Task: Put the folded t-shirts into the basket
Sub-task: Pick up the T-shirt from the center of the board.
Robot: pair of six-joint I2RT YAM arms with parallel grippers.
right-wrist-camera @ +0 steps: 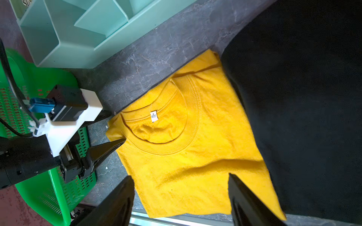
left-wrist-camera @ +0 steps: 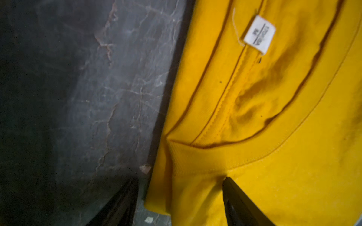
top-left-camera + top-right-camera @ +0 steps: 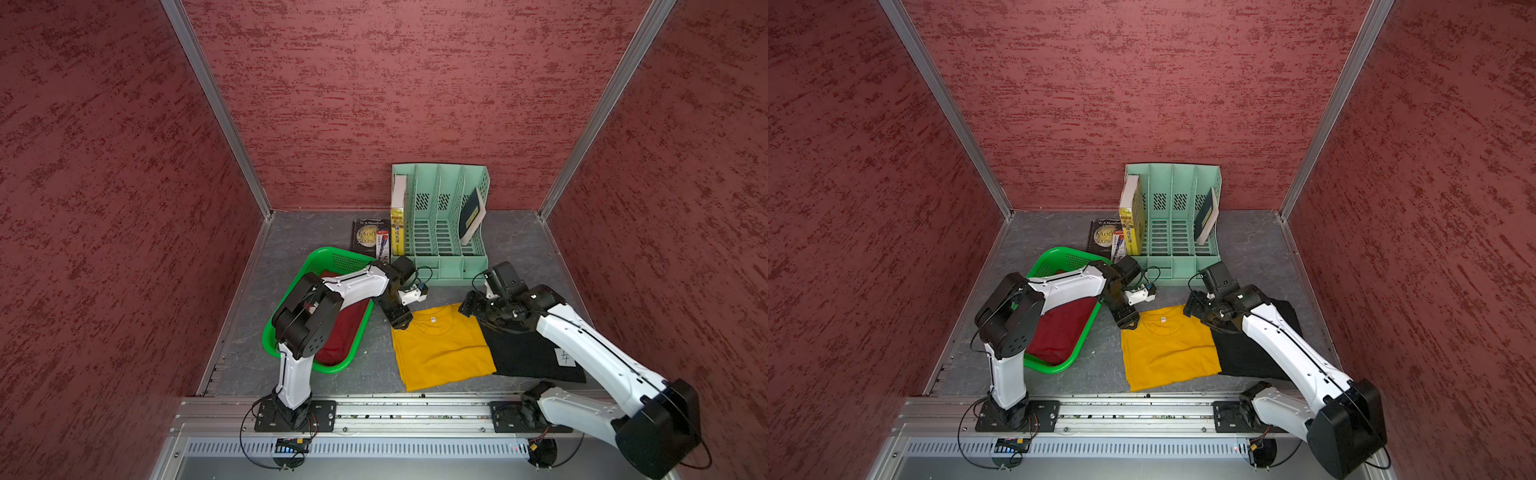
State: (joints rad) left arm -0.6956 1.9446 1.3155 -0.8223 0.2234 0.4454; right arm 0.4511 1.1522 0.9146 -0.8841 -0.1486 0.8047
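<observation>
Grey marbled tabletop [image 3: 519, 245] | mustard tee [image 3: 440, 353] flat, basket [image 3: 328, 254] at its 9 o'clock holds dark red tee [image 3: 345, 332] | left gripper [image 2: 179, 179] jaws apart, straddling collar corner | right gripper [image 1: 180, 176] apart above | risk: one-layer pinch may unfold tee, drag touching black tee [image 3: 523, 357]
</observation>
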